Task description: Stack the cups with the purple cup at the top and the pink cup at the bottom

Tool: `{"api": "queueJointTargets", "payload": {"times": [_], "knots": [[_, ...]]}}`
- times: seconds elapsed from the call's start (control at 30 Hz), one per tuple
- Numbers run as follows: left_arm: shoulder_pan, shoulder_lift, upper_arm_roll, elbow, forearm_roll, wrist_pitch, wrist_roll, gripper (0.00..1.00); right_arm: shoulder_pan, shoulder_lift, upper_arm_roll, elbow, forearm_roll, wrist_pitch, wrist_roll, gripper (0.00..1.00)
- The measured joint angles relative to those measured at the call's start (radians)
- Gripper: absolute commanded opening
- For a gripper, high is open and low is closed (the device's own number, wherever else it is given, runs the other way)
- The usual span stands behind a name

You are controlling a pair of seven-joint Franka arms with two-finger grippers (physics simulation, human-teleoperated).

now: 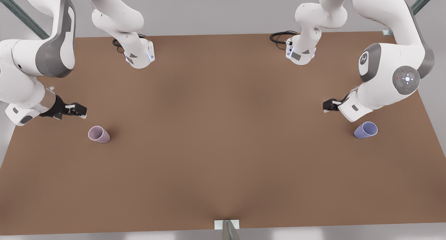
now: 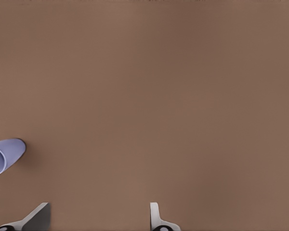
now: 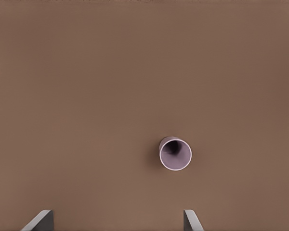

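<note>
While standing mouth-up on the brown table (image 1: 223, 156), well apart: pink cup (image 1: 99, 134) at the front view's left, matte mauve, tapered, handleless, darker inside; purple cup (image 1: 365, 130) at the front view's right, periwinkle, same shape. Hovering near the pink cup, right gripper (image 1: 79, 111), fingers (image 3: 38, 221) spread; beside the purple cup, left gripper (image 1: 328, 105), likewise spread. Showing no readable writing.

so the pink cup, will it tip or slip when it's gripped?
The pink cup stands upright, mouth up, alone on the table. Small and handleless, it probably shifts or tips under a one-sided nudge. Its tapered matte wall may slide in a loose pinch. The right end effector nearby is open, so a centred squeeze looks feasible.
</note>
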Motion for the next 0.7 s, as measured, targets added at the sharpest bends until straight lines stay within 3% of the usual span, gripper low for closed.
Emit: {"api": "queueJointTargets", "payload": {"times": [0.13, 0.3, 0.47, 0.7], "knots": [[0.002, 0.011, 0.014, 0.001, 0.001, 0.019, 0.005, 1.0, -0.002, 0.013, -0.001, 0.0, 0.002, 0.015, -0.011, 1.0], [0.005, 0.006, 0.02, 0.001, 0.004, 0.029, 0.012, 1.0, -0.013, 0.198, -0.004, 0.069, 0.0, 0.023, -0.021, 1.0], [0.004, 0.006, 0.02, 0.001, 0.004, 0.034, 0.017, 1.0, -0.003, 0.265, 0.002, 0.111, -0.01, 0.022, -0.03, 1.0], [0.004, 0.005, 0.027, 0.001, 0.003, 0.036, 0.024, 1.0, -0.096, 0.214, -0.005, -0.068, 0.013, 0.047, -0.039, 1.0]]}}
